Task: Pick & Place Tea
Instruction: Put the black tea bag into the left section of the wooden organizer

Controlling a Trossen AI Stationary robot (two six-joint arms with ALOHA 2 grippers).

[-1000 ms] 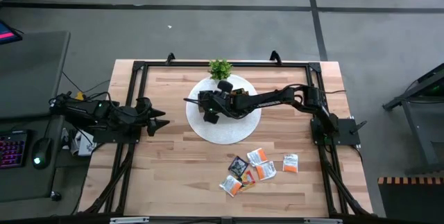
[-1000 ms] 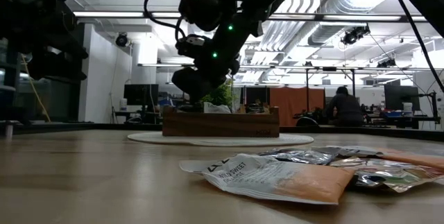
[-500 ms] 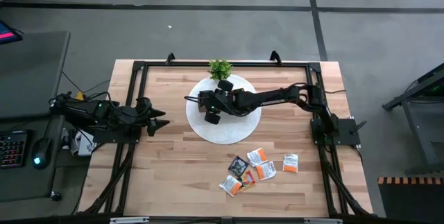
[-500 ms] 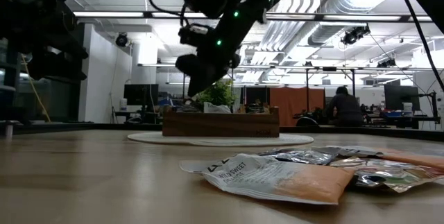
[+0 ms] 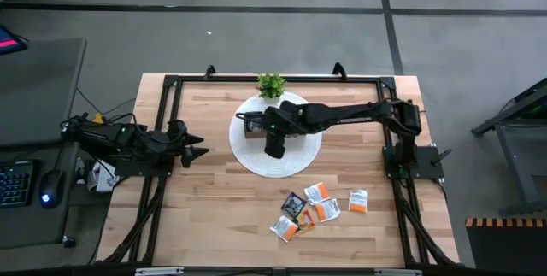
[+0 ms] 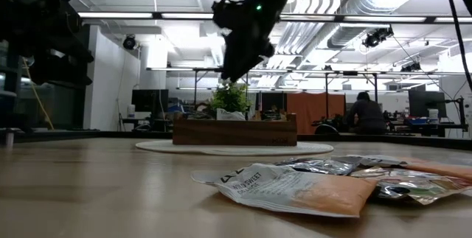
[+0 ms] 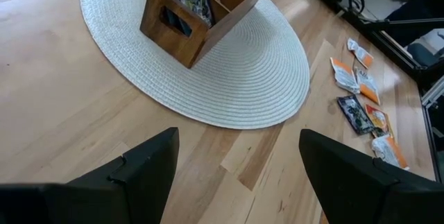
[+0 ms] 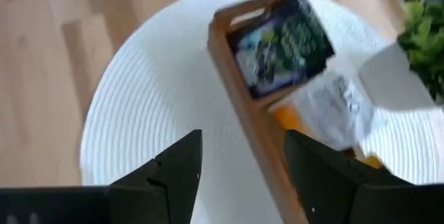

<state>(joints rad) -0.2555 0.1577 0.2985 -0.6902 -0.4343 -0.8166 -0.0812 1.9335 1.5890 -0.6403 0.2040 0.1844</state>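
Several sachets of tea (image 5: 318, 205) lie loose on the table's near side in the high view, well apart from the wooden tray (image 5: 253, 132) on its round white mat (image 5: 301, 158). My right gripper (image 5: 274, 147) hangs above that tray, the arm stretched across from the right; my left gripper (image 5: 195, 149) waits at the left edge of the table, jaws spread.

From the low view, my right gripper (image 6: 234, 67) is clear above the tray (image 6: 234, 130), nothing hanging from it, while the loose sachets (image 6: 295, 186) sprawl in the foreground. The potted plant (image 6: 230, 99) stands behind the tray.

My left wrist view shows the tray (image 7: 198, 17) with sachets in its compartments and the loose tea (image 7: 362, 96) far across the table.

My right wrist view looks down between my parted, empty fingers (image 8: 175, 173) at a dark green sachet (image 8: 283, 44) lying in the tray's end compartment, with white and orange ones beside it.

I judge this the release step of one sachet, done. Next I should swing over to the loose pile, pick a single sachet off its edge and close on it without dragging its neighbours.
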